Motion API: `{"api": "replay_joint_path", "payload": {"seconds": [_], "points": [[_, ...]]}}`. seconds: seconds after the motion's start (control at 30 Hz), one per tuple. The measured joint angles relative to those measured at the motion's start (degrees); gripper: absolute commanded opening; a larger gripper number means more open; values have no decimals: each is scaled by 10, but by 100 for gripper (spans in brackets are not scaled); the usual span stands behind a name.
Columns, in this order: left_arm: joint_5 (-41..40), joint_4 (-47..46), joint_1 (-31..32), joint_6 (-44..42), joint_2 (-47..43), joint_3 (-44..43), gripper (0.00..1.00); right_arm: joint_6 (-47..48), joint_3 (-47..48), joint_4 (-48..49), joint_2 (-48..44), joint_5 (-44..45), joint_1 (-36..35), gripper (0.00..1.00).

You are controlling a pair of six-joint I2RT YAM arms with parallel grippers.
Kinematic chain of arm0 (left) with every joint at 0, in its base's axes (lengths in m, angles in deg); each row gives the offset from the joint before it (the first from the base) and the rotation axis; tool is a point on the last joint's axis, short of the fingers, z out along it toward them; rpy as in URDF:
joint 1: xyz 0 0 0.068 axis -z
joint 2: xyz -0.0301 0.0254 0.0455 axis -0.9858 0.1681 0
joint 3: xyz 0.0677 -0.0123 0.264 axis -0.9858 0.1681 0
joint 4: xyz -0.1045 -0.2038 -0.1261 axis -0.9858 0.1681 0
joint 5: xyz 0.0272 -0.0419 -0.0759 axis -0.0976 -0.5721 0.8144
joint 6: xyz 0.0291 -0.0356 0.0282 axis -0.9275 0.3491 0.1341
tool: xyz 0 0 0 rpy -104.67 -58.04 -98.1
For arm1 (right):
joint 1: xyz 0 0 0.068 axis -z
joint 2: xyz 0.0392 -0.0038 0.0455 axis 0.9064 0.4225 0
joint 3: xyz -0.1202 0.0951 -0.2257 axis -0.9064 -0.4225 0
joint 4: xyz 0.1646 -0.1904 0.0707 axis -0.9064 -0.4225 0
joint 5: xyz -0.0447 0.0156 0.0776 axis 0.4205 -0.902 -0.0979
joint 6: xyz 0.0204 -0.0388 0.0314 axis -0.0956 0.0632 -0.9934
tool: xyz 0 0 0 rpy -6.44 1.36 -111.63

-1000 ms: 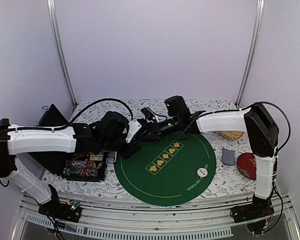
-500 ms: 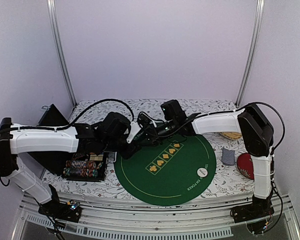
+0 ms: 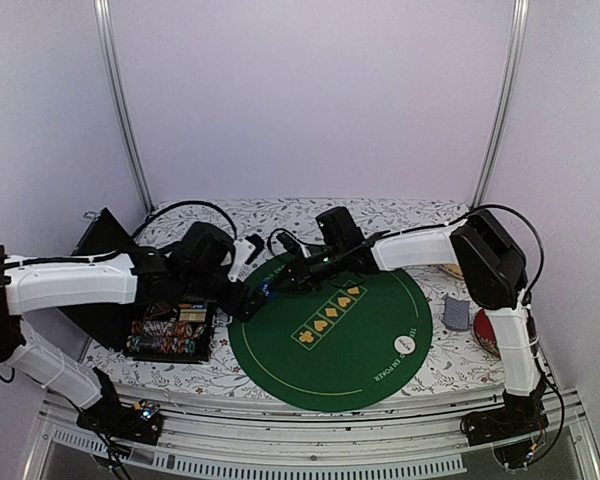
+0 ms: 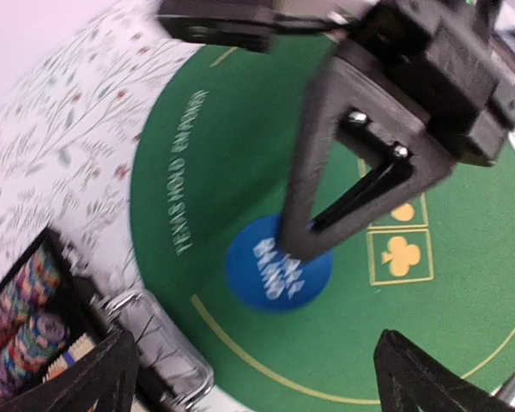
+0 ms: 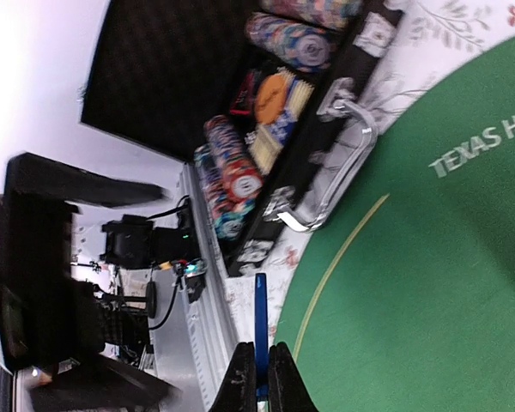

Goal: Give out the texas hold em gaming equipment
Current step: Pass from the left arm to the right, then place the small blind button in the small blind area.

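The right gripper (image 5: 259,350) was pinched shut on a flat round blue button disc (image 5: 259,309), which stood edge-on between its fingers. In the left wrist view the disc's printed face showed over the big round green felt mat (image 4: 463,283), near its left edge. It was held clear of the felt. The left gripper (image 4: 256,343) stood spread wide just beside it, holding nothing.

The step looked like dealing out this blue button, with the right arm alone carrying it. Next, the left arm would need to back clear. The right would need to lay the disc flat at its place before letting go.

Left of the mat, the open black case (image 3: 170,335) held the striped multicoloured poker chips (image 5: 232,172).
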Motion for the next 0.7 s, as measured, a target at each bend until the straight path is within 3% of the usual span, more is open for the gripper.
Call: {"api": "replay_joint_path", "payload": {"seconds": [0.17, 0.33, 0.53, 0.7], "points": [[52, 10, -93, 32, -116, 63, 98, -22, 75, 5, 104, 8, -2, 2], [73, 9, -146, 60, -208, 89, 98, -34, 119, -5, 164, 20, -18, 2], [67, 30, -251, 113, -189, 90, 98, -40, 164, -12, 187, 28, -38, 2], [69, 57, -297, 142, -144, 90, 96, -39, 168, -25, 189, 40, -44, 3]]}}
